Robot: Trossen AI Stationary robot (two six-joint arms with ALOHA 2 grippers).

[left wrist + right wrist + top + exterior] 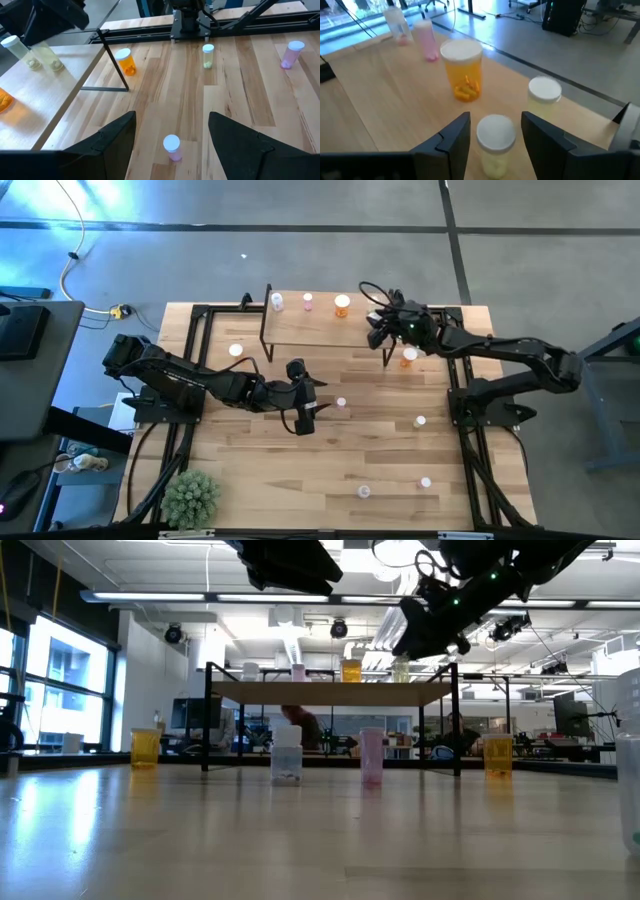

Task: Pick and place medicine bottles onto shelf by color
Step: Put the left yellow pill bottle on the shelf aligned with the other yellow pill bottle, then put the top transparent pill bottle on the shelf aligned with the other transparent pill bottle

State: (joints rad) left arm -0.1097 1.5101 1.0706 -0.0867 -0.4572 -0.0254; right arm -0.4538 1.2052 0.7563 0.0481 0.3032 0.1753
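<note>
While the shelf stands at the table's far edge, it carries an orange bottle, a pink bottle and a whitish bottle. Right gripper hovers over the shelf's right end — fingers apart around a yellowish bottle, contact unclear. Left gripper, fingers spread, hangs in front of the shelf above a small pink bottle.

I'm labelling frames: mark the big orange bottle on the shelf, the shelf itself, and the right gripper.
big orange bottle (463,75), right wrist view, body.
shelf (375,95), right wrist view, bare board.
right gripper (495,131), right wrist view, between fingertips.
</note>
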